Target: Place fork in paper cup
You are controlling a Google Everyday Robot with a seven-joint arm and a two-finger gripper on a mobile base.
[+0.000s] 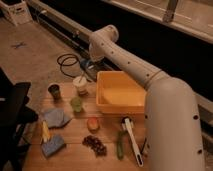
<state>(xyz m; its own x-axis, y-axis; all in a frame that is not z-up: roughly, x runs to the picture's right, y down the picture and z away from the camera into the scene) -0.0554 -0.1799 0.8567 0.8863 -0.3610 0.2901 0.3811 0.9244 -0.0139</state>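
The cup (80,84) stands at the far edge of the worktop (75,152), just left of the yellow bin (122,92). A thin stick-like thing, seemingly the fork (79,79), rises a little from its mouth, though it is too small to be sure. The jaws (87,65) hang just beyond and slightly right of the cup, above the floor past the worktop's edge and well above the cup's rim; whether they are apart or together I cannot tell, since that end of the arm is a dark blur with a bluish glint.

The arm (135,75) comes in from the lower right as a fat white tube, climbs over the bin's right side, narrows, and runs up-left to a rounded elbow above the bin's far corner. From there it bends down towards the cup.

A dark cup (54,91) stands left of the pale one, and a small green cup (76,104) sits just in front of it. Nearer me lie a grey cloth (55,118), a yellow stick (45,131) touching a blue sponge (53,146), an orange round thing (93,124), a dark cluster (95,145), a green thing (120,144) and a white brush (132,140). A black cable (67,64) coils on the floor beyond the worktop.
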